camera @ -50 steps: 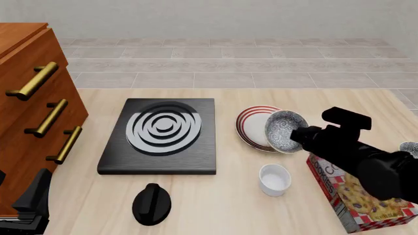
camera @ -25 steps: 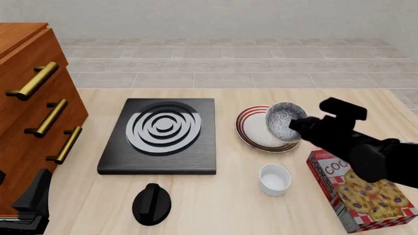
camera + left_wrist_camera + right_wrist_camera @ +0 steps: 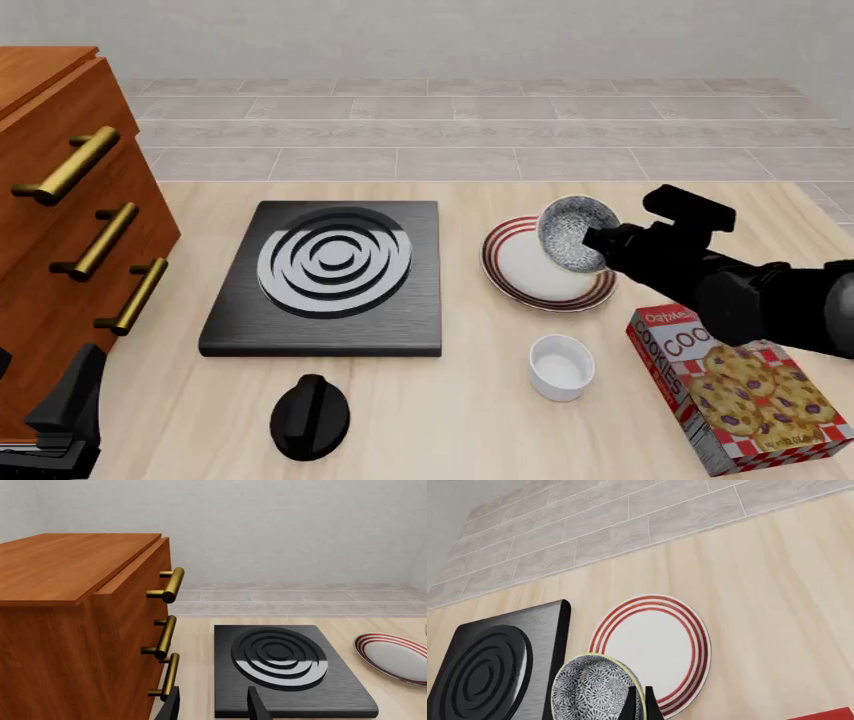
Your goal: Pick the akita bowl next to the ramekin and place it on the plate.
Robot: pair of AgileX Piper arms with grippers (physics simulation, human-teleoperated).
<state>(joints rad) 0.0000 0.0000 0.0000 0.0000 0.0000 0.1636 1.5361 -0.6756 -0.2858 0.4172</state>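
Speckled grey-white inside, the akita bowl is pinched at its rim by the right gripper and held tilted on edge in the air above the right part of the red-ringed plate. In the right wrist view the dark fingers are seen closed on the bowl's light rim. The white ramekin stands on the wooden table nearer the arms, beside a cookie box. The left gripper is held spread before the black hob and wooden drawer cabinet.

two akita bowls, one plate, one ramekin
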